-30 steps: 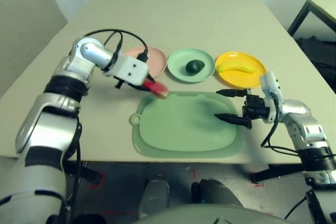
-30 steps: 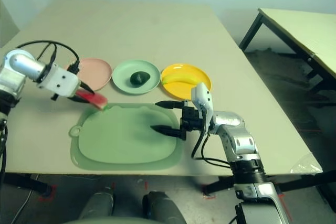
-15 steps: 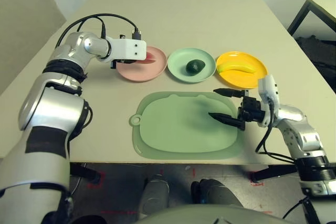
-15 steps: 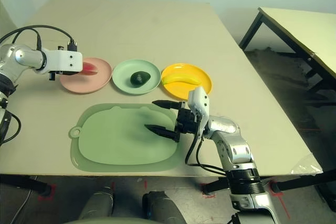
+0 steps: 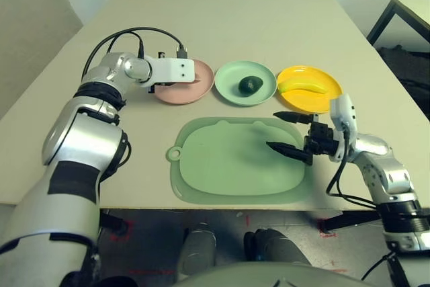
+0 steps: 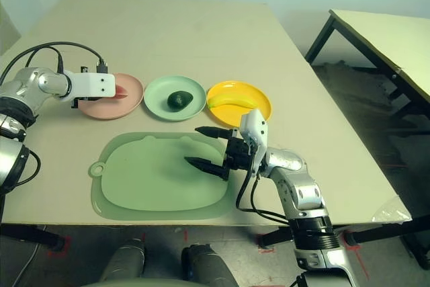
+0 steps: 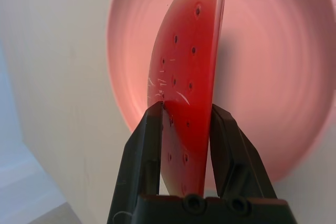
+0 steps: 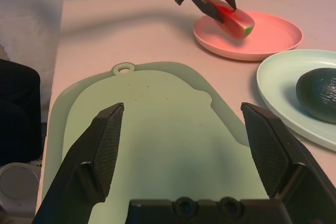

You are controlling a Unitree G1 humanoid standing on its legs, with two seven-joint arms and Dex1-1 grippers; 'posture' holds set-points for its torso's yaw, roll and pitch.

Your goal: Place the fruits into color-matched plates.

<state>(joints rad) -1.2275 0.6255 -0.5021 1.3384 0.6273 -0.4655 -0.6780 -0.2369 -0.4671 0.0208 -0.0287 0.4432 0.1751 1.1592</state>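
My left gripper (image 7: 185, 124) is clamped on the watermelon wedge (image 7: 189, 77) over the pink plate (image 5: 199, 89)'s near-left rim; released edge-up, I reckon it could topple off onto the table.

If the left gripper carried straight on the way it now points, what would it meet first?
Most likely the pink plate: the left gripper, jaws shut on the watermelon wedge, points down at its dish, so the wedge would touch first. How much gap remains is unclear.

Watermelon wedge (image 7: 186, 85) red, dark-seeded — green rind; plates pink (image 5: 196, 91), mint (image 5: 228, 78), yellow (image 5: 302, 101); avocado (image 5: 250, 85) dark green.
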